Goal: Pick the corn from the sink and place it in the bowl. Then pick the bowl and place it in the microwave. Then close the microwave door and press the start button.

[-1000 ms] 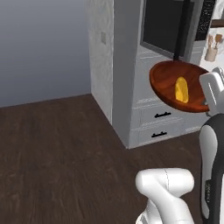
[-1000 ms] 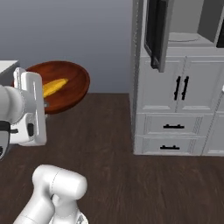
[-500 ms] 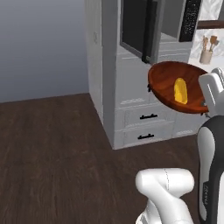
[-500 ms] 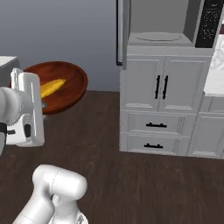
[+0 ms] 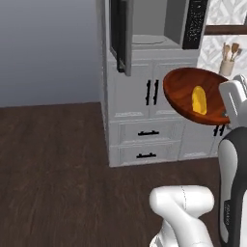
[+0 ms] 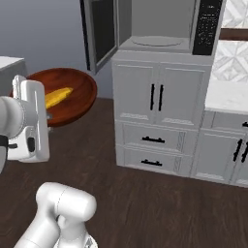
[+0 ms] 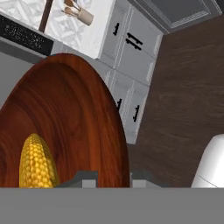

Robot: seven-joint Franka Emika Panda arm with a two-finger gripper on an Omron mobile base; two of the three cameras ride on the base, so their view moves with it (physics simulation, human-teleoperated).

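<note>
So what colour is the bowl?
Glossy reddish-brown wood bowl; the hand view shows it best.

A: Both base views look forward and down from behind the arm, sharing the microwave (image 5: 159, 24) (image 6: 160, 29) and cabinets (image 5: 140, 106) (image 6: 155, 116).

B: The hand view sits close over the bowl (image 7: 65, 127), floor beyond.

The wide, round, reddish-brown wooden bowl (image 7: 74, 113) I carry has a glossy, polished finish with visible dark grain, and the small yellow cob of corn (image 7: 37, 164) in it looks bumpy with rows of kernels. The tall grey microwave (image 6: 160, 29) looks smooth and matt, and the dark brown plank floor (image 5: 53, 169) shows a matt wood grain.
</note>
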